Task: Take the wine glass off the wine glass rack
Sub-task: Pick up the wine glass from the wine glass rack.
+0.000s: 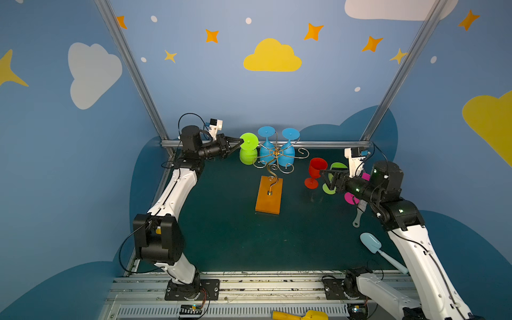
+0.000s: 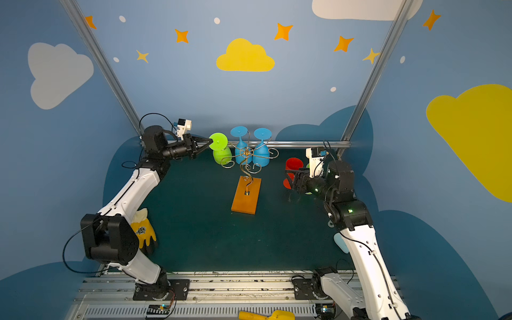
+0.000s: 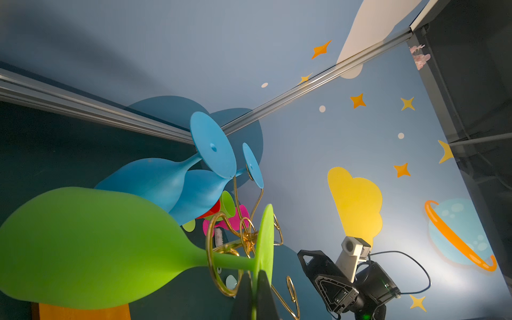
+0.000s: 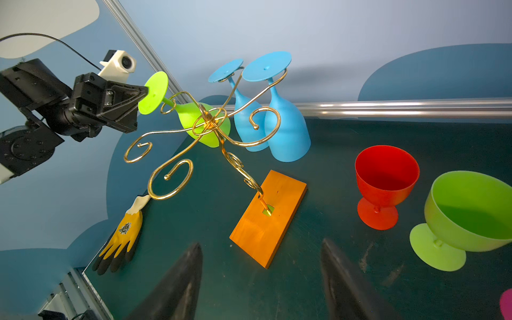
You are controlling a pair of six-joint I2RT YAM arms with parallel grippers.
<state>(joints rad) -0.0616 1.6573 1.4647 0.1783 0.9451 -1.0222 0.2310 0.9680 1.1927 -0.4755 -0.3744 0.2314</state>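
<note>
The wine glass rack (image 1: 268, 195) is a gold wire stand on an orange wooden base, mid-table. A green wine glass (image 1: 248, 156) hangs upside down and tilted from a scroll arm (image 3: 212, 249) on its left side, with the stem passing through the loop. My left gripper (image 1: 241, 141) (image 3: 255, 274) is shut on the rim of the green glass's foot disc (image 4: 153, 92). Two blue wine glasses (image 1: 277, 152) hang behind on other arms. My right gripper (image 1: 322, 177) (image 4: 261, 245) hovers open to the right of the rack (image 4: 267, 219), holding nothing.
A red goblet (image 4: 386, 177), a green goblet (image 4: 471, 210) and a pink one (image 1: 350, 198) stand on the mat by the right arm. A brush (image 1: 360, 210) and a pale blue scoop (image 1: 372, 245) lie at the right. A yellow glove (image 2: 144, 230) lies at the left edge.
</note>
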